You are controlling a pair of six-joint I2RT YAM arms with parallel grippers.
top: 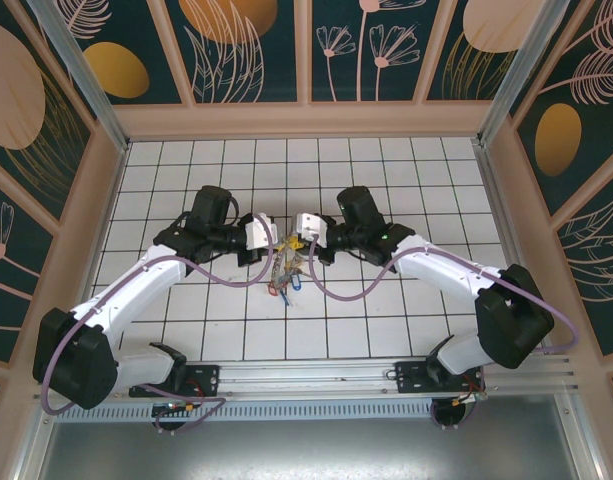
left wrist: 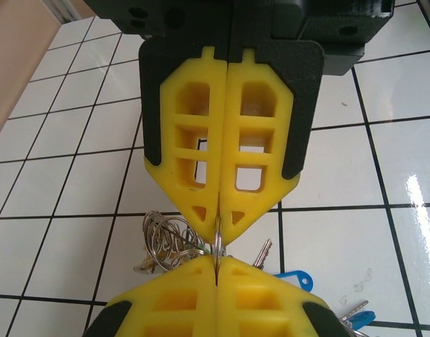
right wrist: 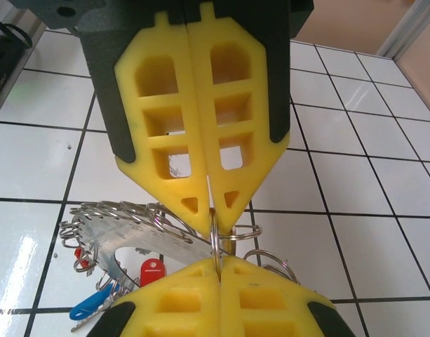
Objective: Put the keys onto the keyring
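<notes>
- Yellow fingertips of the right gripper (right wrist: 220,261) are being seen closest in the right wrist view, at the lower edge, pressed flat together with no gap between them.
- Tip to tip against them, the left gripper (right wrist: 213,226) is being pointed down from the top of that view, its jaws likewise being held closed.
- A thin wire ring (right wrist: 215,242) is being pinched at the seam where the two pairs of tips meet, and it is being gripped by both.
- The keyring (right wrist: 130,242), a flat grey band, is being seen just left of the tips, tilted, with small wire loops (right wrist: 109,208) strung along its outer edge; its right end is being hidden by the right gripper's fingers.
- A red-headed key (right wrist: 151,270) and a blue-headed key (right wrist: 92,307) are being shown under the band, their lower parts being cut off by the right gripper's fingers.
- From the left wrist, a silver key (left wrist: 262,253) and a blue tag (left wrist: 293,281) are being shown just right of the tips; whatever lies behind the fingers is being blocked.
- From above, the keys (top: 286,275) are being bunched at the middle of the white tiled table (top: 406,170), directly below the meeting grippers, whose bodies are covering the top of the bunch.
- Whether the bunch is hanging or resting on the tiles cannot be told.
- Purple cables (top: 221,282) are being looped from each arm close beside the bunch.
</notes>
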